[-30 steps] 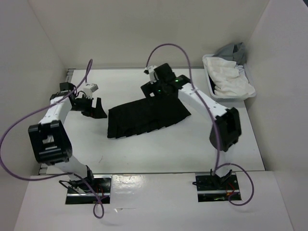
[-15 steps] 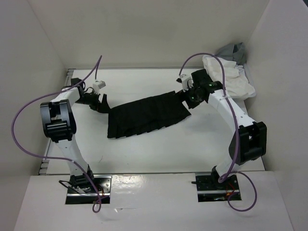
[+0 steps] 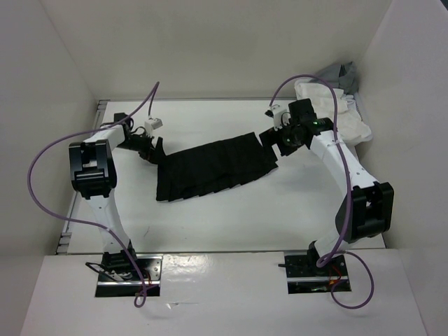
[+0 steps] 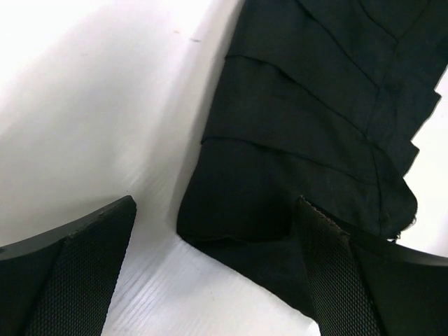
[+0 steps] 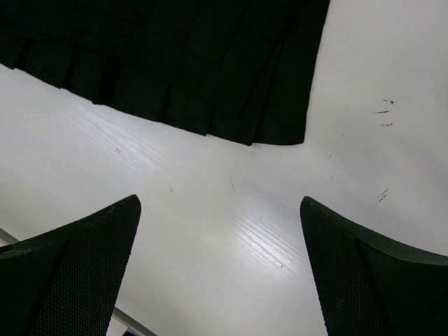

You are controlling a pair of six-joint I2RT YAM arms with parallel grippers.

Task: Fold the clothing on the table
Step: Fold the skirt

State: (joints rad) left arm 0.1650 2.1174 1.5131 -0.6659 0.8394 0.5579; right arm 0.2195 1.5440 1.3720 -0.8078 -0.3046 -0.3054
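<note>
1. Spanning most of the overhead view, the table (image 3: 231, 210) is hidden at its near edge by the white ledge that carries the arm bases.
2. The left arm is folded upright along the table's left side, with its forearm turned inward toward the skirt. The right arm is stretched up the right side, its elbow near the table's edge and its forearm angled inward and away.
3. The clothing (image 3: 213, 168) is laid flat at mid-table as a slanted black band between the two grippers. Its pleats are hard to make out from above, and it is cut off by the frame in both wrist views.
4. A small white tray (image 3: 305, 120) in the far right corner is partly covered by the right arm. A white cloth (image 3: 350, 126) is heaped in it, with a grey cloth (image 3: 339, 72) behind.
5. The left gripper (image 3: 152, 150) is released, jaws wide. A skirt corner is seen between its fingers (image 4: 70, 273) in the wrist view. Whether the fabric is touched cannot be told.
6. The right gripper (image 3: 274, 143) is likewise spread wide and grasps nothing. It is held over bare table just beside the skirt's other end.
</note>
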